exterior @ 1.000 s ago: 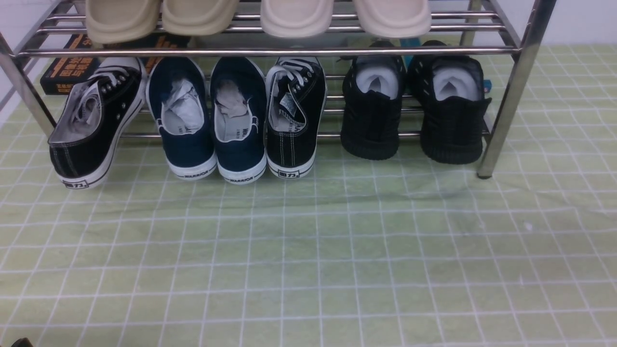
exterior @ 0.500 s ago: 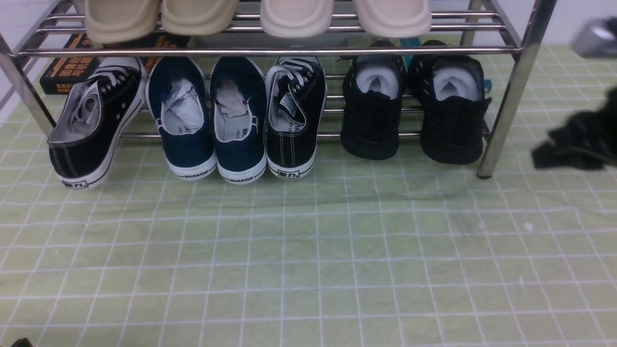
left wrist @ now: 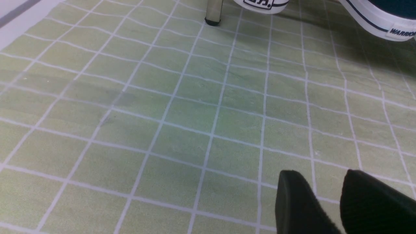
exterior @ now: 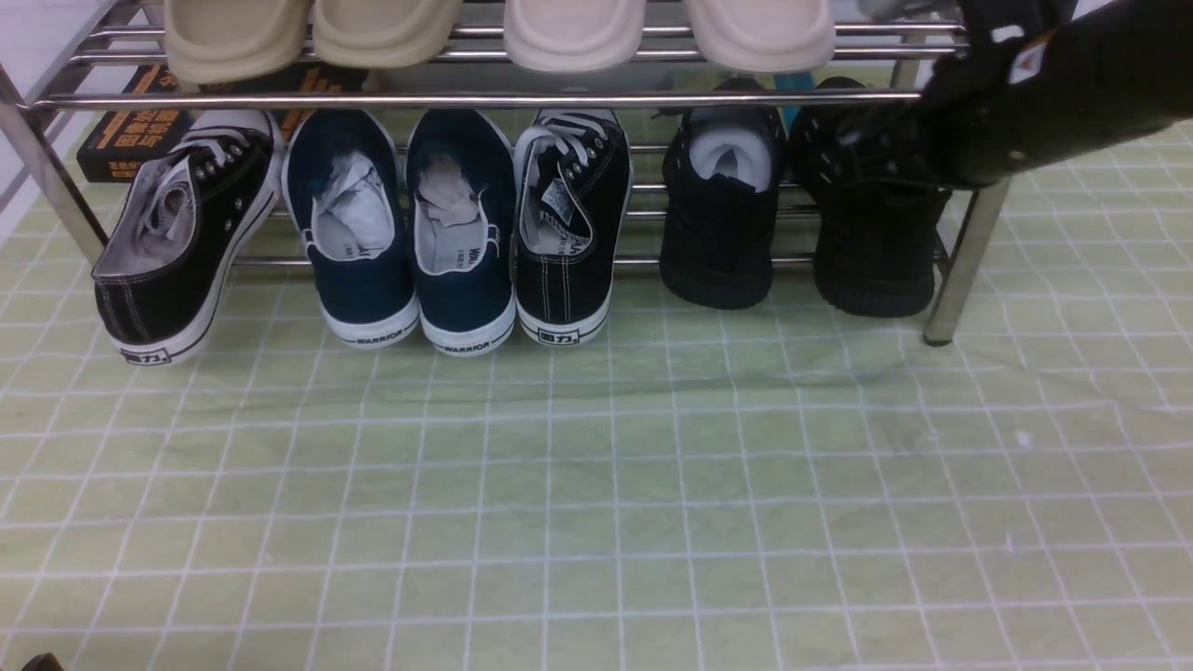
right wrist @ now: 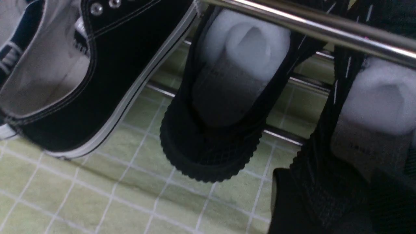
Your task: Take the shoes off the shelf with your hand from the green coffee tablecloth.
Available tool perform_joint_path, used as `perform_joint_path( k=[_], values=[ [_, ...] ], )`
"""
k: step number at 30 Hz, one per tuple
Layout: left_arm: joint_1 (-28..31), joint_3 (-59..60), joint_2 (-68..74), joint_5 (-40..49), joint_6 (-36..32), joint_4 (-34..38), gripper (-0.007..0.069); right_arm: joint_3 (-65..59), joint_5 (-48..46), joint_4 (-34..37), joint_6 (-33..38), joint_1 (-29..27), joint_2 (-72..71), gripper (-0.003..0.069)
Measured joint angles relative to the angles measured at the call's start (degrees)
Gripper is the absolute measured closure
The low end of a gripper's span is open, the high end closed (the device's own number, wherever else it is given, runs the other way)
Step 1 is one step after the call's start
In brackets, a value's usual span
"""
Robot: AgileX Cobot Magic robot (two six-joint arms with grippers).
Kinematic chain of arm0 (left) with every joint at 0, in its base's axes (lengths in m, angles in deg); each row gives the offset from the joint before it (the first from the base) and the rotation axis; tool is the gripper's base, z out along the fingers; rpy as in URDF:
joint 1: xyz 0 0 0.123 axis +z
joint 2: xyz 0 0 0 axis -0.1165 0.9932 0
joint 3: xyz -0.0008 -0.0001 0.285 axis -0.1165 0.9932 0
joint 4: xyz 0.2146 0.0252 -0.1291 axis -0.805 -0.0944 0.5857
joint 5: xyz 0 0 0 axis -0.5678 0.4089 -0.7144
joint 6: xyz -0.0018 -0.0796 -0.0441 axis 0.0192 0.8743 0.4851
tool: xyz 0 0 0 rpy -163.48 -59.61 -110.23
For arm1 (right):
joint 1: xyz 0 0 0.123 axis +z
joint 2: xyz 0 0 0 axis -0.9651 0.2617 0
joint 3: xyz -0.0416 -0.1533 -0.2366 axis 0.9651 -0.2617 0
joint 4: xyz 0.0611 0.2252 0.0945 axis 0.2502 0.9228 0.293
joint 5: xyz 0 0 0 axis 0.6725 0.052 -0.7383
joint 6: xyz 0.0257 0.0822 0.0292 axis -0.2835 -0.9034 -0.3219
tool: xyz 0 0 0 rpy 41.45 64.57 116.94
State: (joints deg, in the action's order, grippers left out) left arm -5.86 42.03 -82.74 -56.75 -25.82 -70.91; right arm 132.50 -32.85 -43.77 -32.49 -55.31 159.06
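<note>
The right arm (exterior: 1044, 93) reaches in from the right, slanting down and leftward across the upper front rail of the shelf (exterior: 522, 98). The right pincer (exterior: 871, 140) sits at the mouth of the right-hand black knit sneaker (exterior: 871, 266), jaws spread astride the heel collar, not visibly clamped. The left-hand black knit sneaker (exterior: 718, 238) stands just left of this pincer. Both lean on the lower tier, heels tipped down toward the green coffee tablecloth (exterior: 596, 485). The left pincer (left wrist: 325, 185) hovers low over that cloth, slightly parted, empty.
</note>
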Motion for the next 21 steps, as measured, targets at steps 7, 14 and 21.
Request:
perform_joint_path(
  k=[7,14,21],
  values=[
    [0.0,0.0,0.0,0.0,0.0,0.0,0.0383,0.3,5.3,-10.1,-13.2,0.1,4.5,0.031],
    [0.0,0.0,0.0,0.0,0.0,0.0,0.0383,0.3,11.2,-16.7,-22.5,0.1,8.7,0.031],
    [0.0,0.0,0.0,0.0,0.0,0.0,0.0383,0.4,13.1,-21.6,-25.5,0.2,11.6,0.0323]
  ],
)
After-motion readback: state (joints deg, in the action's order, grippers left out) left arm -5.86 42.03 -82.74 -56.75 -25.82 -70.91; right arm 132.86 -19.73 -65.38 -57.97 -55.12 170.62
